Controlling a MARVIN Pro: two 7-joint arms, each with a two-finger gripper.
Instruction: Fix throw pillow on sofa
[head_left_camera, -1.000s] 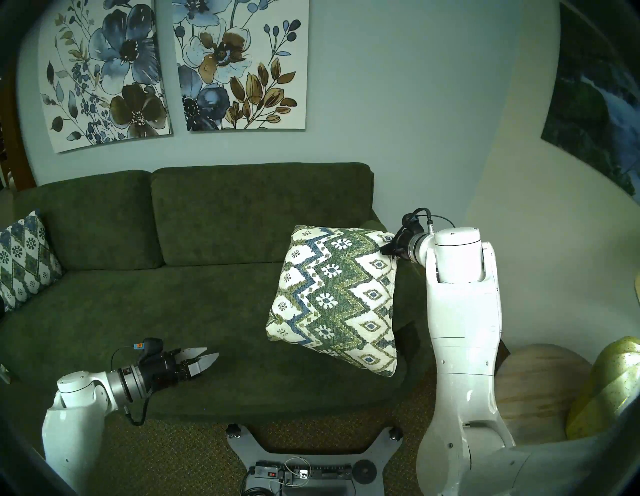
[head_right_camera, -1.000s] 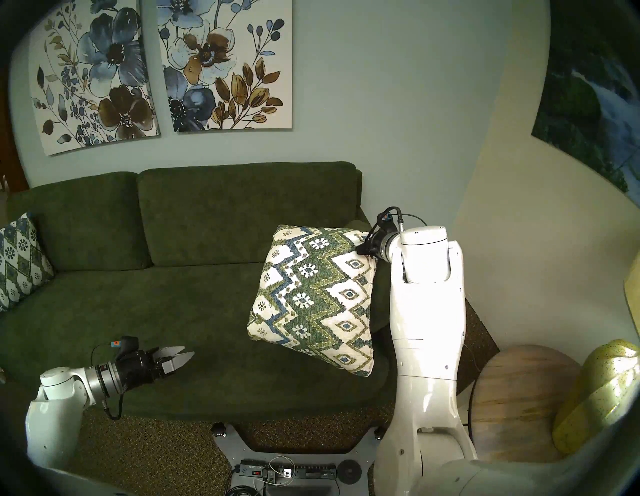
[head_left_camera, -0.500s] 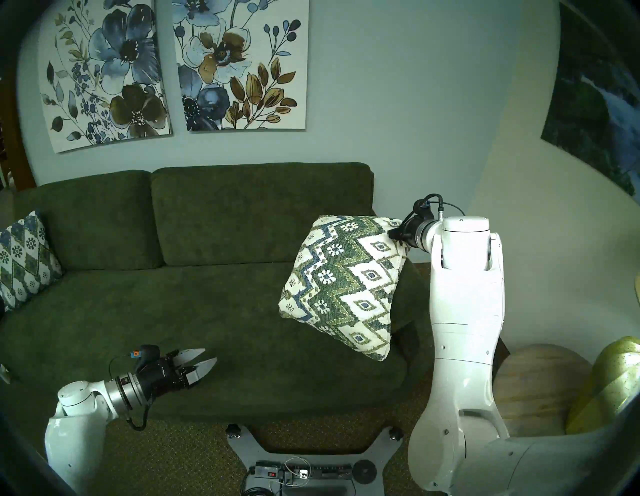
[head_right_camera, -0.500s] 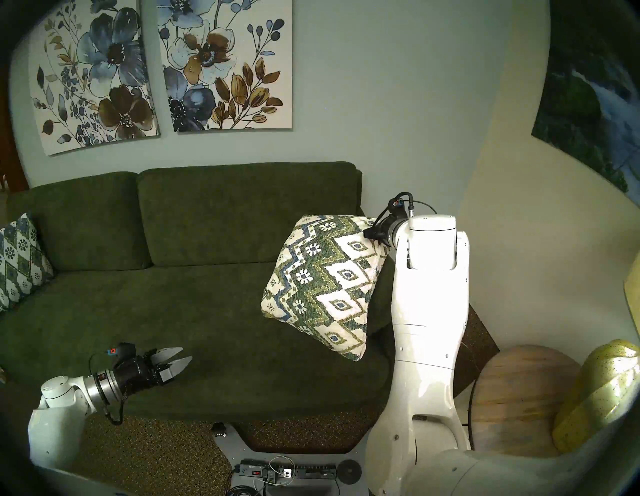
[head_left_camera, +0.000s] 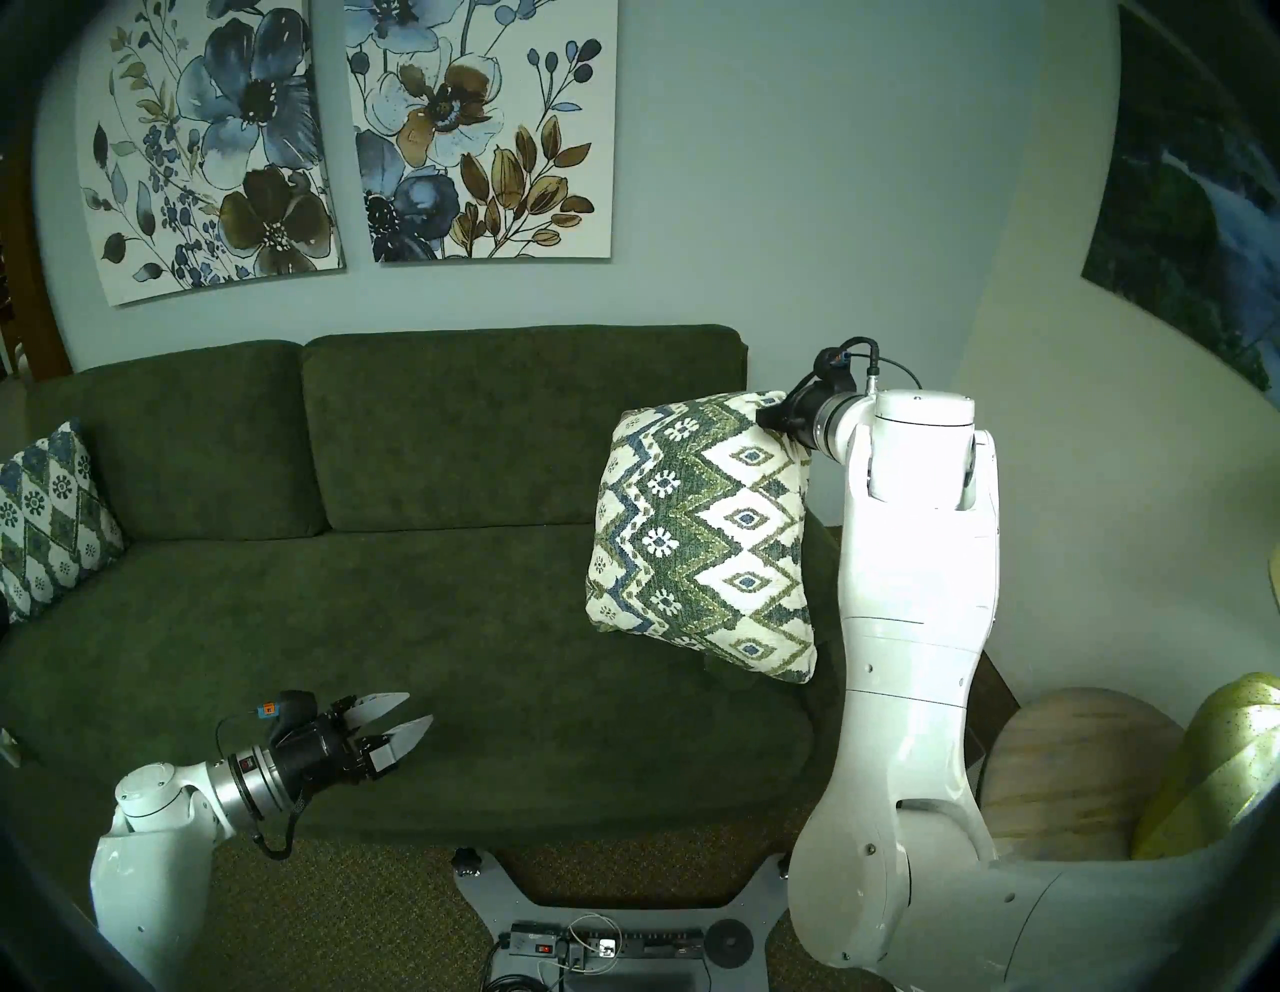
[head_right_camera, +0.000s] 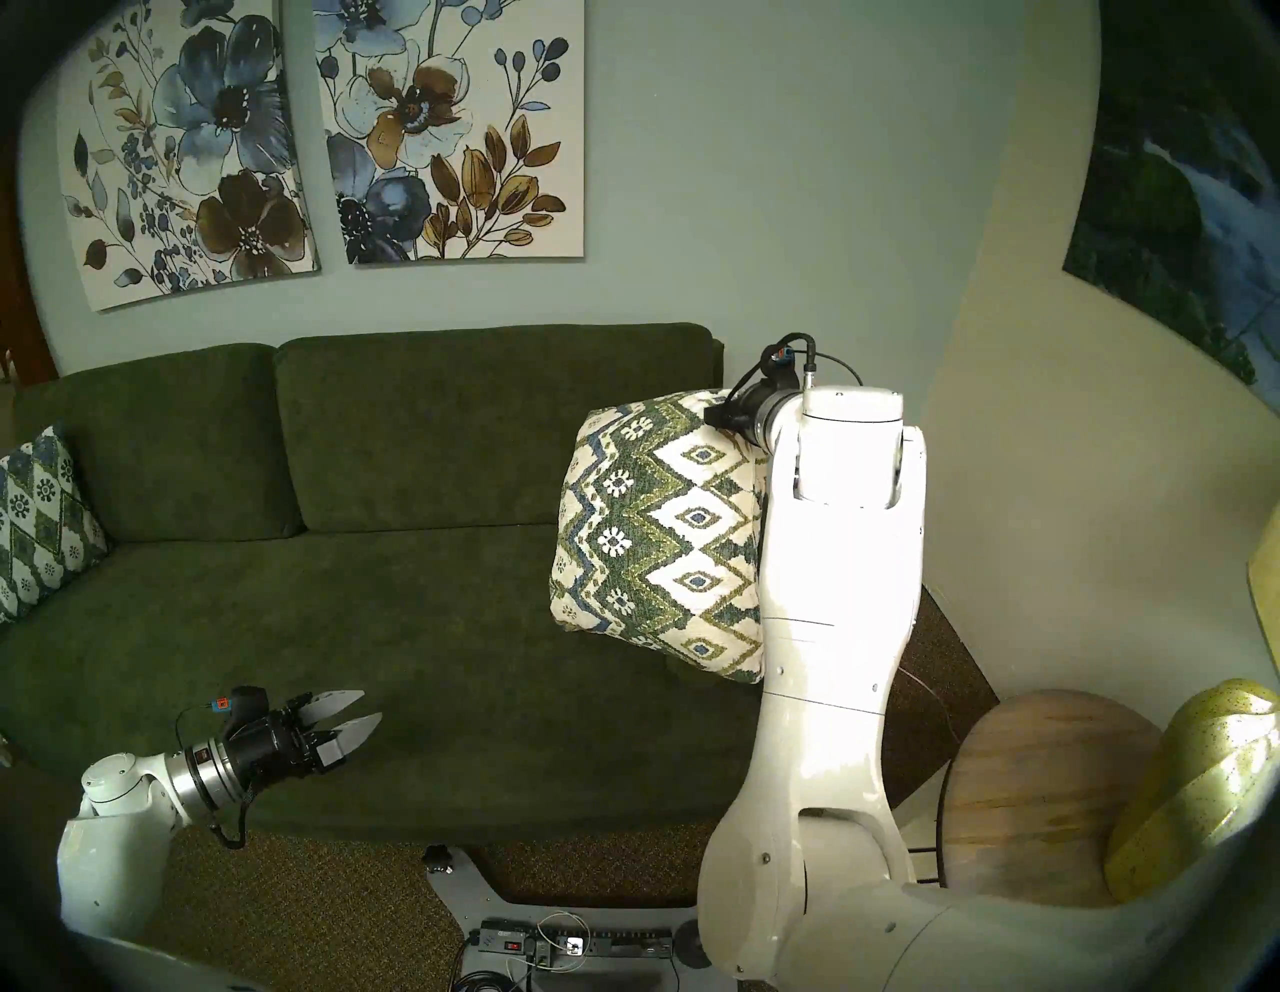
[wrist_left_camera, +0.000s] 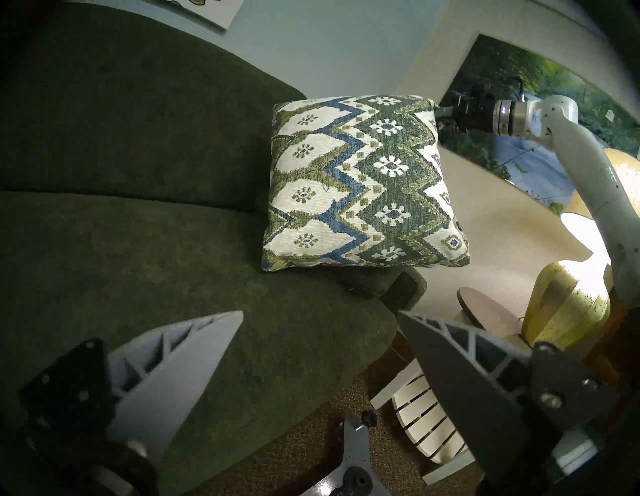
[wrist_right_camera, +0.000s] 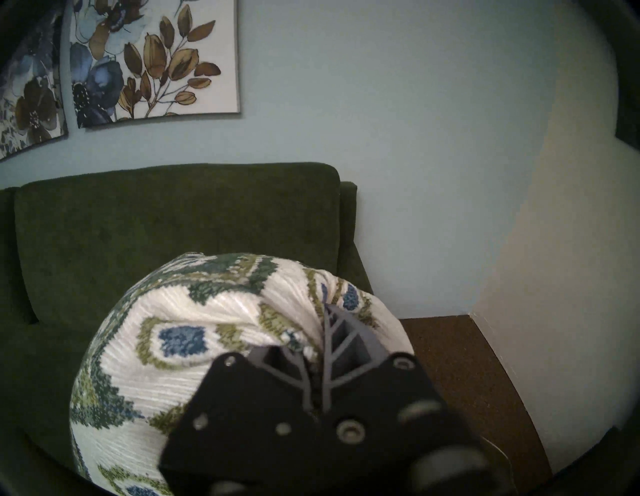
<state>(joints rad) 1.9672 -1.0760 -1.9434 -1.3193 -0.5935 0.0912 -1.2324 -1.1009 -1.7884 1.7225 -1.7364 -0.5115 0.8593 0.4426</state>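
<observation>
The throw pillow, cream with green and blue zigzags, hangs nearly upright from my right gripper over the right end of the dark green sofa. My right gripper is shut on its top right corner; in the right wrist view the fingers pinch bunched fabric of the pillow. The pillow also shows in the other head view and the left wrist view. My left gripper is open and empty, low over the front of the seat, far left of the pillow.
A similar bluer pillow leans at the sofa's left end. A round wooden side table and a yellow lamp base stand right of the sofa. My base and a power strip sit on the carpet in front.
My right gripper has lifted the pillow up, back and to the right, turning it from a tilted hang to nearly upright in the air. The left gripper held its place and stayed open.
</observation>
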